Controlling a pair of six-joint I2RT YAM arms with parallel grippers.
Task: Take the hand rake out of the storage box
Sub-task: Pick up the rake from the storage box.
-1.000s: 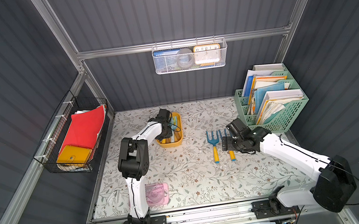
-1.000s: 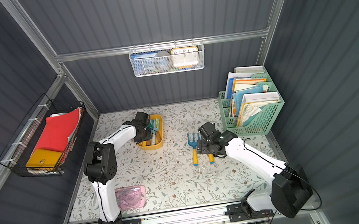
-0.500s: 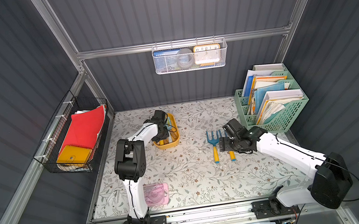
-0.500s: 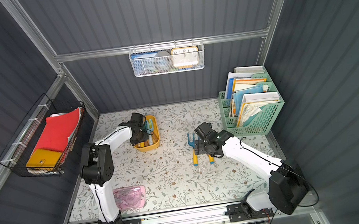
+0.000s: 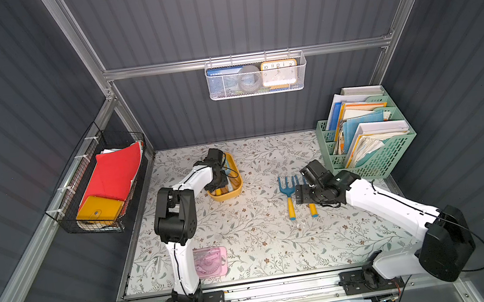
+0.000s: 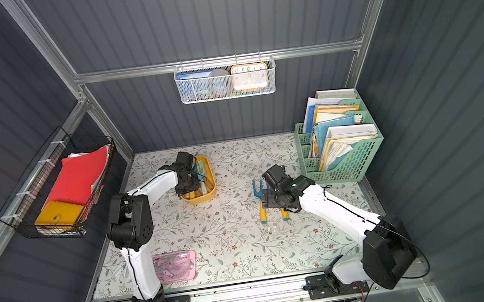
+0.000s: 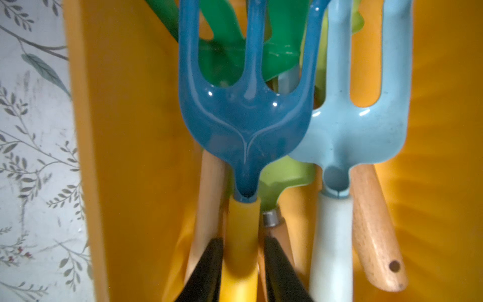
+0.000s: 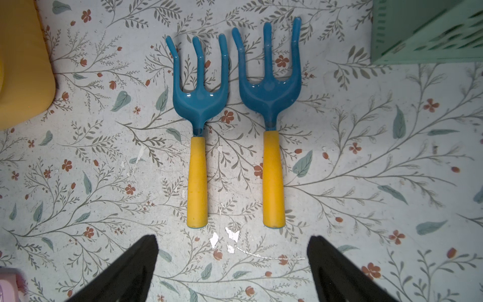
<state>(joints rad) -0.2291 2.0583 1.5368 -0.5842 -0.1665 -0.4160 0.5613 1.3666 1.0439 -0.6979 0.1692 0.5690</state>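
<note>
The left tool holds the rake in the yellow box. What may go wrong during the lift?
The hand rake lies over a green trowel and beside a light blue fork in the crowded storage box; its prongs may drag them out. The left tool pinches only the smooth handle, so the rake may slip.

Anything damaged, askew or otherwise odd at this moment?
Only surface damage: the floral table cover has white chipped patches just past the handle ends of the two blue rakes lying side by side. Nothing looks spilled or askew.
</note>
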